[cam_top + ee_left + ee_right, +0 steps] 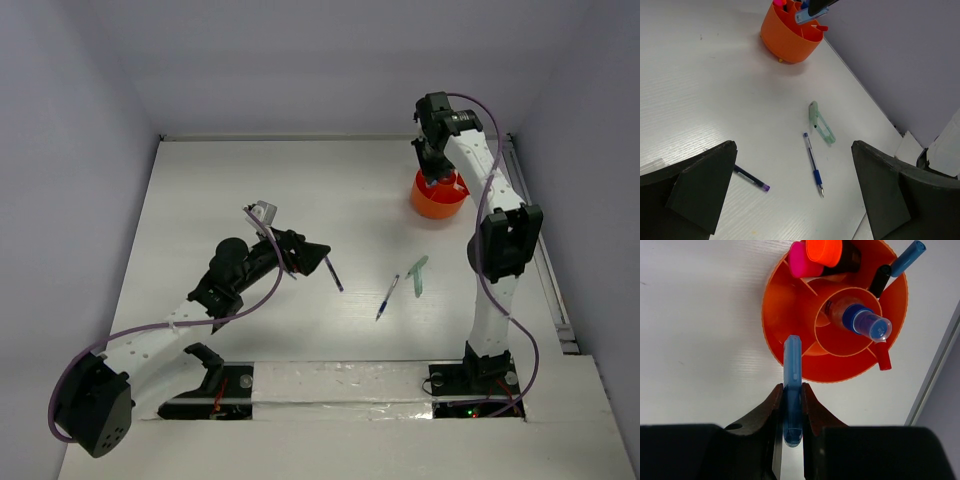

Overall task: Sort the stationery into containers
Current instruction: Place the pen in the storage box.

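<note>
The orange cup [437, 197] stands at the back right, with several markers in its compartments [840, 320]. My right gripper [792, 405] is shut on a light-blue piece [792, 370] and holds it just above the cup's near rim. On the table lie a blue pen [387, 297], a pale green piece [417, 275] and a dark purple pen [333, 274]. The left wrist view shows the blue pen [813, 164], the green piece [821, 123] and the purple pen [751, 178]. My left gripper [305, 258] is open above the purple pen.
A white wall runs along the table's right edge [880, 60]. A rail runs along the right side of the table [545, 260]. Tape strips cover the near edge by the arm bases [340, 385].
</note>
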`<act>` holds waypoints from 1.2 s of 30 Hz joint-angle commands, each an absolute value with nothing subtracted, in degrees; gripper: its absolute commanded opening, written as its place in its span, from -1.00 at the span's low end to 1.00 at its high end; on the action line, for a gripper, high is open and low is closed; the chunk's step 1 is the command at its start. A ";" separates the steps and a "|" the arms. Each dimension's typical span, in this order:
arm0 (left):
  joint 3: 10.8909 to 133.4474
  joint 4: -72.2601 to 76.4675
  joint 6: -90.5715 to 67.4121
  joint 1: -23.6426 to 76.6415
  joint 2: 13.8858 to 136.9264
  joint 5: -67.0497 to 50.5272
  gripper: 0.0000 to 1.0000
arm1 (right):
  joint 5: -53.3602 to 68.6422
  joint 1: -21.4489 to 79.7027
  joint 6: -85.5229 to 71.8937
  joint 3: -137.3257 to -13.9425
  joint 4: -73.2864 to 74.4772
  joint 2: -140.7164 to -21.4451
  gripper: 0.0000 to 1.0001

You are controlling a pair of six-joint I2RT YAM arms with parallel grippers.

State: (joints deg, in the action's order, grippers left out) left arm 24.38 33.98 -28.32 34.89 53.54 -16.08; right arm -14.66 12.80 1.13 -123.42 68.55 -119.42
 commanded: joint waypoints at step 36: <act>25.75 37.27 -27.51 35.68 53.97 -15.82 0.98 | -11.70 19.94 -10.41 -94.71 41.85 -90.91 0.35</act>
State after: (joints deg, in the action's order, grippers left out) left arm 24.38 34.06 -28.32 35.53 55.53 -16.01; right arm -14.55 16.53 -2.83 -102.26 52.75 -103.61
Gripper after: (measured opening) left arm 0.989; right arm 0.669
